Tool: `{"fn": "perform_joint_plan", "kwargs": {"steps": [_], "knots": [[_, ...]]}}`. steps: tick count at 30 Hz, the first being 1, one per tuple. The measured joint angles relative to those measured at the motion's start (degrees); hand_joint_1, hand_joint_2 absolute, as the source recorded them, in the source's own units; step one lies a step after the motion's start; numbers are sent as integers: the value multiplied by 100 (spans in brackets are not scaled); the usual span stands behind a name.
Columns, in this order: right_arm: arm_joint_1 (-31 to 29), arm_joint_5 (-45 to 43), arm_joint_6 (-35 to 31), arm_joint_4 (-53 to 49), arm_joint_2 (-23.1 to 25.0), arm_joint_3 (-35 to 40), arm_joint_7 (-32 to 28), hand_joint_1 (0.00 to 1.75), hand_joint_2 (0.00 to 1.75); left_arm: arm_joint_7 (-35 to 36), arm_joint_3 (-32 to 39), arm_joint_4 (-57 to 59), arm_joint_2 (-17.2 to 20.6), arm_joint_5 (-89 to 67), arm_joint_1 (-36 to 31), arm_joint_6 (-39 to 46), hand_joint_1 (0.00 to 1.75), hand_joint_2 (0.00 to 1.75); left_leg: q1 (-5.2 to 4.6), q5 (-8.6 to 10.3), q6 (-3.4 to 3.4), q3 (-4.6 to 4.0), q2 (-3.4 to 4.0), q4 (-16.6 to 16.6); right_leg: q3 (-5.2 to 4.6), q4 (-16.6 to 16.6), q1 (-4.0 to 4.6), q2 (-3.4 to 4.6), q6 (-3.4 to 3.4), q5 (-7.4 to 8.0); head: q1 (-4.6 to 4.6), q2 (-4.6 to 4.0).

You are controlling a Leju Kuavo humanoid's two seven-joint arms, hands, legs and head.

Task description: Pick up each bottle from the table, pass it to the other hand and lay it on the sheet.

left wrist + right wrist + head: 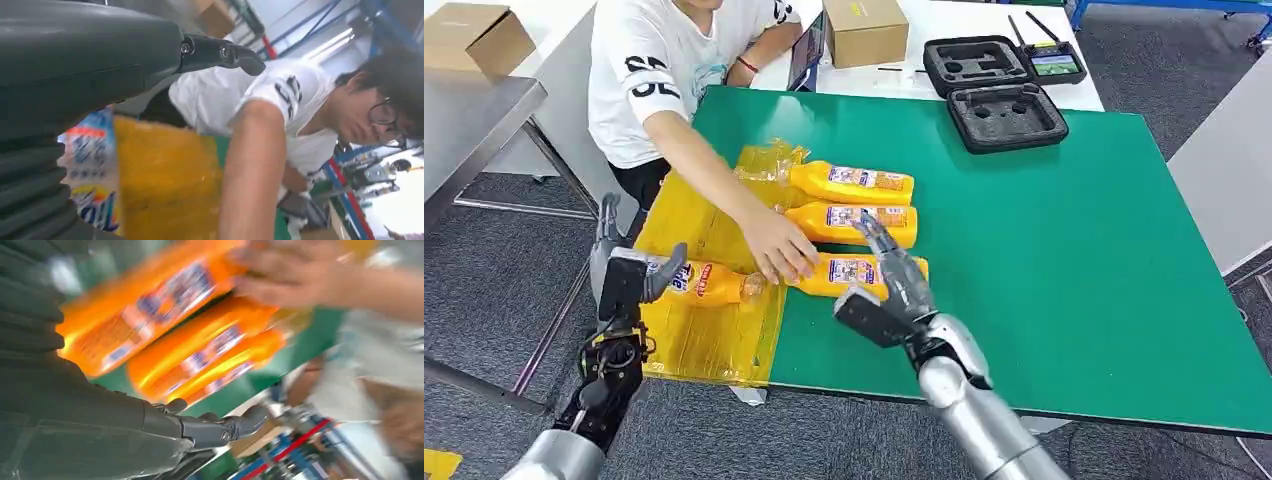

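Several orange bottles lie on the green table [1044,250]. One bottle [709,284] [90,165] rests on the yellow sheet [694,340] [165,185]; my left hand [624,272] is at its base with the thumb over it and the fingers [220,52] stretched straight, not wrapped round it. Three more bottles lie side by side: far [854,182], middle [854,222] and near [849,272] [150,310]. My right hand [892,285] [210,430] hovers open over the near one. A person's hand [779,250] [285,275] rests on that bottle's neck end.
The person [664,70] leans in from the table's far left corner, arm [250,165] across the sheet. An open black foam case [1006,115] and a controller [1054,62] stand at the back. Cardboard boxes [864,30] sit behind; a grey table [464,120] stands left.
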Motion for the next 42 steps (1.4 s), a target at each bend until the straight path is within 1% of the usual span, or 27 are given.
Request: {"fn": "perform_joint_plan", "kwargs": {"steps": [3, 6, 13, 20, 26, 29, 36, 42], "knots": [[-287, 126, -39, 514, -64, -105, 76, 0, 175, 35, -13, -134, 0, 103, 115, -75, 0, 175, 1, 0, 0, 0, -1, 0, -1, 0, 1, 0, 0, 0, 2, 0], [-448, 133, -39, 850, -96, -147, 100, 0, 175, 50, -20, -217, 0, 140, 181, -110, 0, 175, 2, 0, 0, 0, -2, 0, -2, 1, 2, 0, 0, 0, 0, -2], [-604, 181, -11, 1225, -123, -158, 137, 0, 175, 46, -28, -278, 0, 179, 208, -127, 0, 175, 2, -1, -1, -1, -2, -1, -2, 0, 2, 0, 1, -1, 2, 0], [-898, 186, 277, 1856, -68, -116, 164, 0, 175, 15, -116, -278, 7, 368, 208, -162, 0, 175, 1, 1, 1, -1, -2, 0, 0, 1, 2, 0, 0, 0, 2, 0], [-1076, 91, 774, 2405, 67, 2, 151, 0, 175, 50, -190, -263, 7, 394, 192, -180, 0, 175, 2, 1, 1, -1, -2, 0, -3, 1, 2, 0, 0, 0, 2, 0], [-1201, 100, 923, 2618, 85, 63, 168, 0, 175, 55, -219, -228, 9, 429, 163, -221, 0, 175, 2, 1, 1, -1, -2, 0, -3, 1, 2, 0, 0, 0, 2, 0], [-1496, 144, 1143, 3028, 87, 240, 280, 0, 175, 48, -258, -99, 13, 505, 113, -230, 0, 175, 1, 1, 1, 2, -1, 0, 1, 0, 1, 0, 0, 0, 2, 0], [-1657, 137, 1150, 3247, 89, 327, 310, 0, 175, 20, -264, -24, 13, 571, 100, -219, 0, 175, 1, 2, 2, 4, -1, 0, 4, 0, 1, -1, 0, 0, 2, 0]]}}
